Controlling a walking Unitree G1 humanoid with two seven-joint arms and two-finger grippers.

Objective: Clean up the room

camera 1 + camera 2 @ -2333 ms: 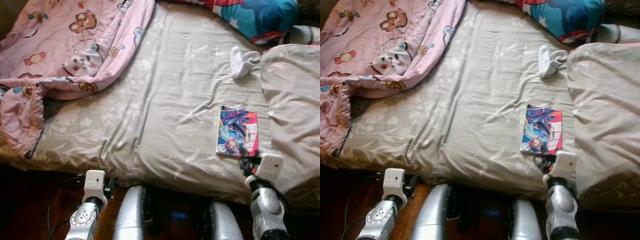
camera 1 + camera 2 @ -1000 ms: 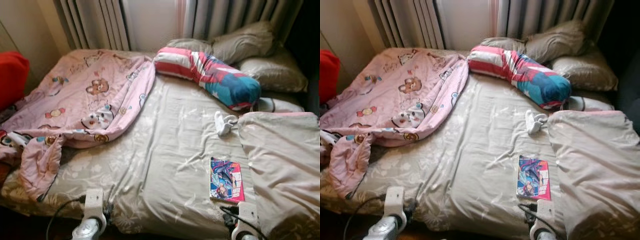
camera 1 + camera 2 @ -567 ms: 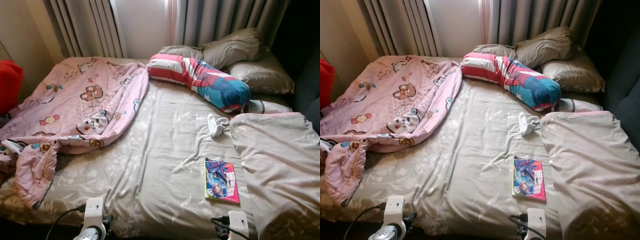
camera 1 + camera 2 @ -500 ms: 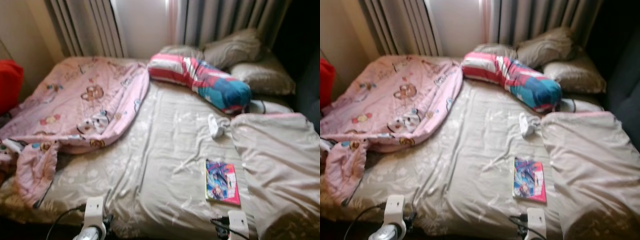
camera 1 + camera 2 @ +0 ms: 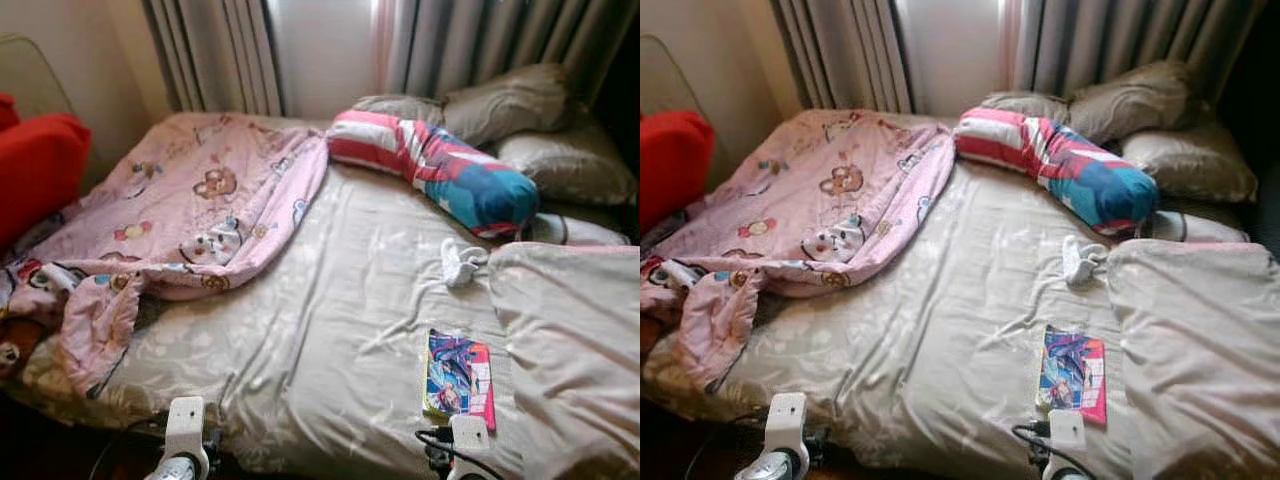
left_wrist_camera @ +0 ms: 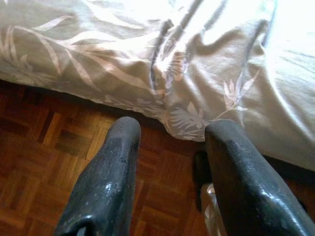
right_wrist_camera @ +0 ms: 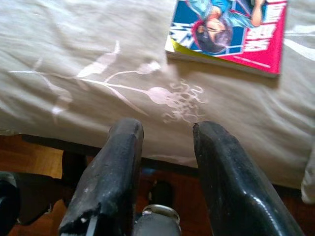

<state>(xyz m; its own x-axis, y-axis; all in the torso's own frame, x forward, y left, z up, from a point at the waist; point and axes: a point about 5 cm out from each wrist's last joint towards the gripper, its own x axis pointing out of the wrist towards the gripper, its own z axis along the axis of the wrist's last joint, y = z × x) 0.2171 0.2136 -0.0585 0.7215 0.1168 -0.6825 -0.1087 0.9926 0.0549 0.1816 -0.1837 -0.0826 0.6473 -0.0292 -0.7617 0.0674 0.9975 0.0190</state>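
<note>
A colourful comic book (image 5: pixel 458 378) lies flat on the grey leaf-print bed sheet (image 5: pixel 330 330), near the bed's front edge on the right. My right gripper (image 7: pixel 167 129) hovers open and empty at that edge, just short of the comic book (image 7: pixel 226 34). My left gripper (image 6: pixel 174 130) is open and empty too, high over the parquet floor (image 6: pixel 44 147) at the bed's front left. A white sock (image 5: pixel 460 262) lies crumpled mid-bed. A pink cartoon blanket (image 5: pixel 180 215) is bunched over the left side.
A striped red, white and blue bolster (image 5: pixel 440 170) lies across the head of the bed before grey pillows (image 5: pixel 530 110) and curtains (image 5: pixel 220 50). A grey duvet (image 5: pixel 570 350) covers the right side. A red cushion (image 5: pixel 35 165) sits at the left wall.
The camera has tilted up from the bed's front edge to take in the whole bed, then panned left, bringing in the red cushion. Both grippers stay open at the bed's edge.
</note>
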